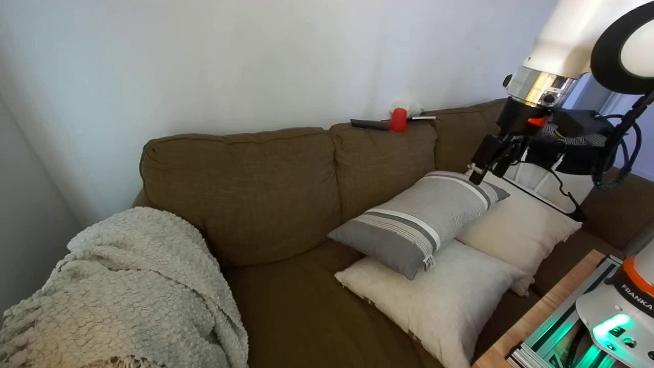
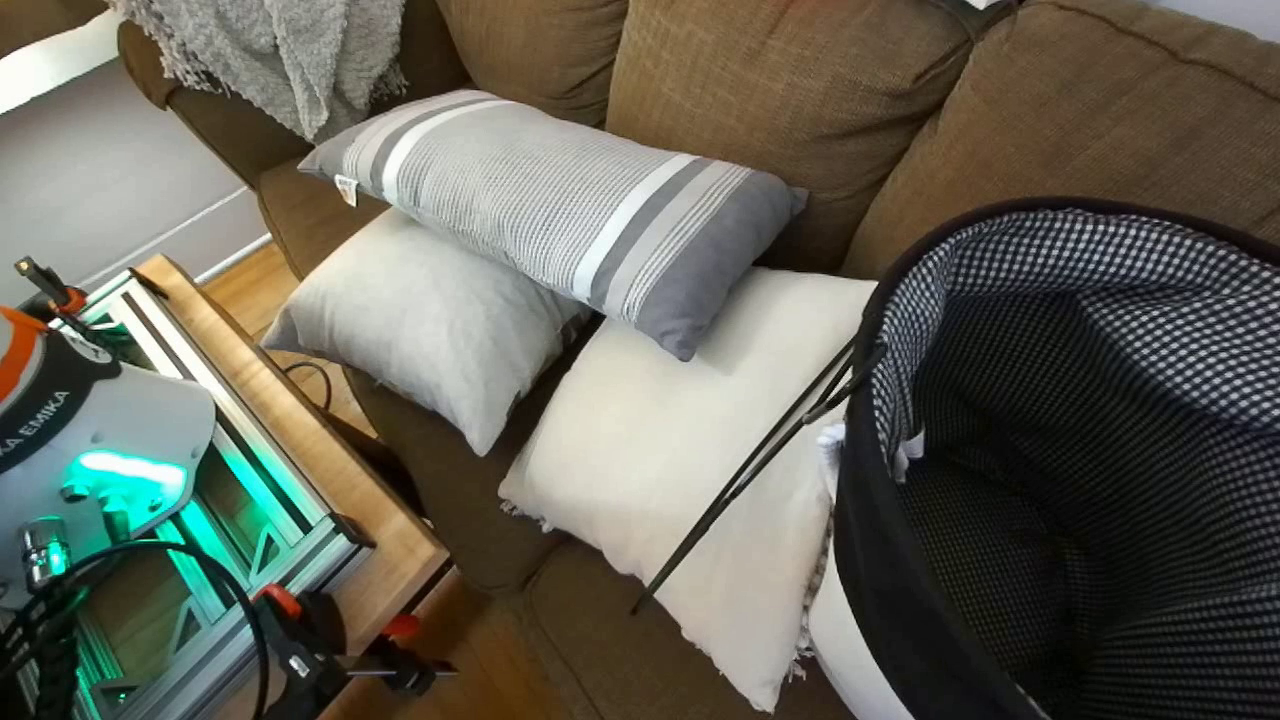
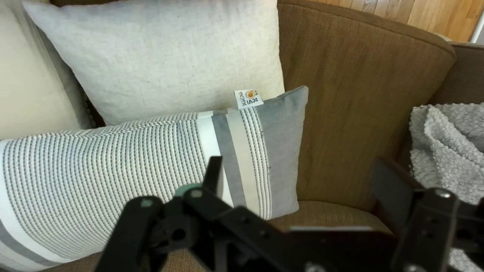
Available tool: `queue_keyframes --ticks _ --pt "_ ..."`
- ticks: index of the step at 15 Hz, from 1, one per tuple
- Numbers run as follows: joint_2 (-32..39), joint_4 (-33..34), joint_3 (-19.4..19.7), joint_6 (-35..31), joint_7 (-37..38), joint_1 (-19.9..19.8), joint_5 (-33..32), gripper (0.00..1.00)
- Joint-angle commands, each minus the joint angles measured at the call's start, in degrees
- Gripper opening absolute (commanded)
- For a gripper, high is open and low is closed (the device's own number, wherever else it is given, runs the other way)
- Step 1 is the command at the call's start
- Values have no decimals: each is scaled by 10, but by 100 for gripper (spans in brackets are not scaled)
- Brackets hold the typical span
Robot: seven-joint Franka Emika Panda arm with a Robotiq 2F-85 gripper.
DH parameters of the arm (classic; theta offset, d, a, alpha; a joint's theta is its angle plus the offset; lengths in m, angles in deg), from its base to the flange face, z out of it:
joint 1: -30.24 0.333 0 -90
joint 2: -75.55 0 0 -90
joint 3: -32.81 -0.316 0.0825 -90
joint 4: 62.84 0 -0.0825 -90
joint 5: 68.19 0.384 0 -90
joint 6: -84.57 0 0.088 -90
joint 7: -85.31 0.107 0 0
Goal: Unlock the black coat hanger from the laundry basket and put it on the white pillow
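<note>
Claw [image 1: 489, 173], jaws parted, black coat hanger [image 1: 539, 197] outside its grasp, to its lower right in an exterior view

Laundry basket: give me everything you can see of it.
In an exterior view, the laundry basket is a wide, round, open-topped bin, partly cut off by the frame. It looks like fabric: dark rim band, black-and-white checked lining, pale outer wall. A white scrap, perhaps a tie, shows at the rim. Its mouth faces up, with the brown sofa behind it; its base doesn't show, so its footing is unclear. The black coat hanger reaches the rim and probably hangs on it.
</note>
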Motion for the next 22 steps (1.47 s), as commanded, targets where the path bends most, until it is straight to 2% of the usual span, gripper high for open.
queue_keyframes --ticks 1,3,6,12,14,17,22 --pt "0 1 2 1 1 1 -1 100" --pt "0 1 2 1 1 1 -1 100" --pt "-2 6 23 -16 29 -50 -13 100" --pt "-5 19 124 -18 29 -200 -66 100" --pt "-17 3 156 -17 32 -253 -89 100" --pt "11 18 198 -17 38 -333 -127 100" --pt "35 17 256 -10 18 -464 -246 100"
